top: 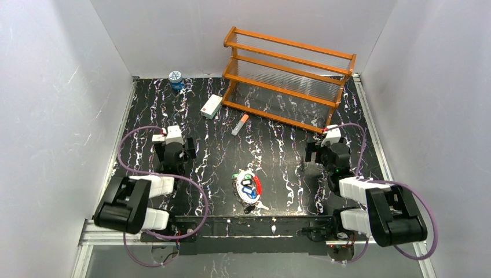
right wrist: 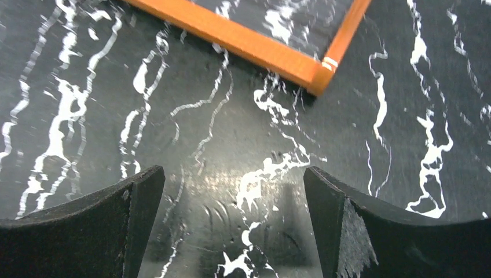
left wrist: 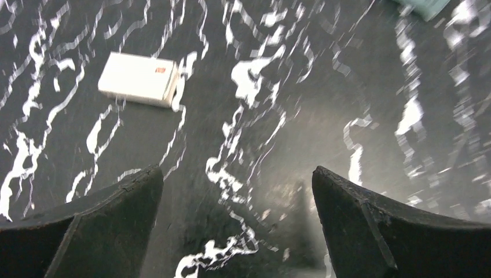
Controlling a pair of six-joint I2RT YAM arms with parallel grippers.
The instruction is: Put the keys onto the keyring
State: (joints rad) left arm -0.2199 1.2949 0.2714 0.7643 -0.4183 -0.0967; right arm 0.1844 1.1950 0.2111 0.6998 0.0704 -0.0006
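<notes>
The left gripper (left wrist: 237, 174) is wide open and holds nothing. The right gripper (right wrist: 234, 174) is wide open too, and holds nothing. Under each one there is only bare black table (top: 278, 150).

The keys (top: 249, 188) lie in a little pile in the middle of the table, close to the near edge. The green and blue heads sit inside the keyring (top: 258, 186). One more key seems to poke out by the ring's near end. I cannot tell if any key is hooked on the wire.

The ring is an oval. Its long way runs from near to far, leaning a bit to the left at the far end.

The pile sits between the two grippers and closer to the arm bases than both of them. Neither one looks much nearer. So I think either one must come back and inward to reach it.

Farther off lie an orange-and-white tube (top: 239, 124), a white box (top: 211, 106), a blue jar (top: 176, 80) and a wooden rack (top: 288, 78).
</notes>
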